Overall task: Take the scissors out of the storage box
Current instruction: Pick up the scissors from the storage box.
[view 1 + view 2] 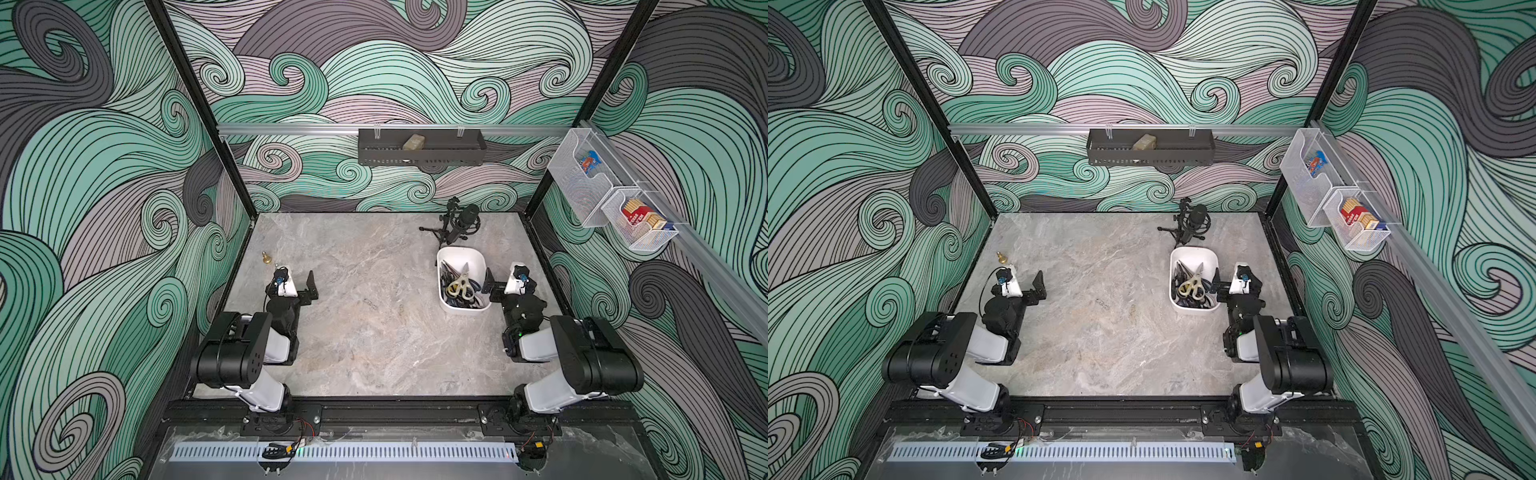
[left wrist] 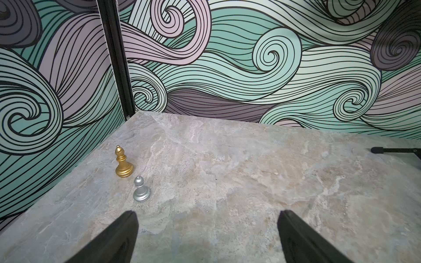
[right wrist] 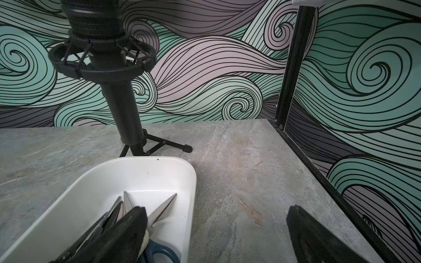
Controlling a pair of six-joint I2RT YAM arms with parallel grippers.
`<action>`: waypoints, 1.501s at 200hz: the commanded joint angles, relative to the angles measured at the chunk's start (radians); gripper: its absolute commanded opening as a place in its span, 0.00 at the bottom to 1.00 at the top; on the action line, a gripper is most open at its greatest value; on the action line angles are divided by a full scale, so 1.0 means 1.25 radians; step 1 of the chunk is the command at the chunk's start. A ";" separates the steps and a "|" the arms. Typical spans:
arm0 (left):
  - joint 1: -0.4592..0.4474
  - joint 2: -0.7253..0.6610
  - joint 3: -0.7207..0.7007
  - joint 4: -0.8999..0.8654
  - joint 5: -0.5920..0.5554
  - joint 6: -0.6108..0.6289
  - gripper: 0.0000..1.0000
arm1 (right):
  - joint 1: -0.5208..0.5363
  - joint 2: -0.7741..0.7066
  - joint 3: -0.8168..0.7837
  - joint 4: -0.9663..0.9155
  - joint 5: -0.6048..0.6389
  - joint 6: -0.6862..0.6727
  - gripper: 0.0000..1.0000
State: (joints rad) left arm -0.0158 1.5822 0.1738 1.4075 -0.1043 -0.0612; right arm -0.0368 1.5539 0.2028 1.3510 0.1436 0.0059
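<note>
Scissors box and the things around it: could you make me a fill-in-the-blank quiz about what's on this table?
1. The white box holds a heap of ____.
2. Beyond the box, a black ____ stands on a tripod.
3. Near the left tool stand a gold chess piece and a ____ one.
4. The left tool and the right tool are both ____, holding nothing.

Missing words: scissors; microphone; silver; open.

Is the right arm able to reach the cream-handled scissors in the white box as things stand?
Probably yes. The open right gripper is close beside the storage box, and the cream-handled scissors lie on top inside it, uncovered.
</note>
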 commanded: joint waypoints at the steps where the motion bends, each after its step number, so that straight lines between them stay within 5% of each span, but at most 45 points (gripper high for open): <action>1: -0.003 0.000 0.025 -0.010 0.034 0.020 0.99 | 0.002 0.001 0.007 0.008 -0.011 -0.006 1.00; 94: -0.004 -0.001 0.024 -0.009 0.042 0.023 0.99 | 0.001 0.000 0.007 0.008 -0.010 -0.006 1.00; 120: -0.009 -0.047 0.054 -0.090 0.010 0.018 0.99 | 0.005 -0.035 0.009 -0.025 0.108 0.034 1.00; 138: -0.031 -0.143 0.116 -0.290 -0.070 0.001 0.99 | 0.005 -0.100 0.050 -0.159 0.167 0.059 1.00; 163: -0.067 -0.257 0.188 -0.501 -0.103 -0.003 0.98 | 0.003 -0.155 0.237 -0.595 0.227 0.202 1.00; 204: -0.132 -0.275 0.454 -0.922 -0.095 -0.117 0.99 | 0.005 -0.104 0.507 -1.037 -0.004 0.307 0.92; 249: -0.204 -0.174 0.662 -1.270 0.047 -0.294 0.99 | 0.029 -0.108 0.627 -1.309 -0.120 0.322 0.76; 300: -0.288 -0.079 0.675 -1.421 0.202 -0.338 0.99 | 0.054 -0.148 0.590 -1.449 -0.222 0.303 0.54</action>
State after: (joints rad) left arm -0.3408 1.4433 1.0107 -0.1841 0.0162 -0.4301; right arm 0.0124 1.4048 0.9737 -0.3149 -0.0509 0.3893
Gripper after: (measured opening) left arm 0.986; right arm 0.566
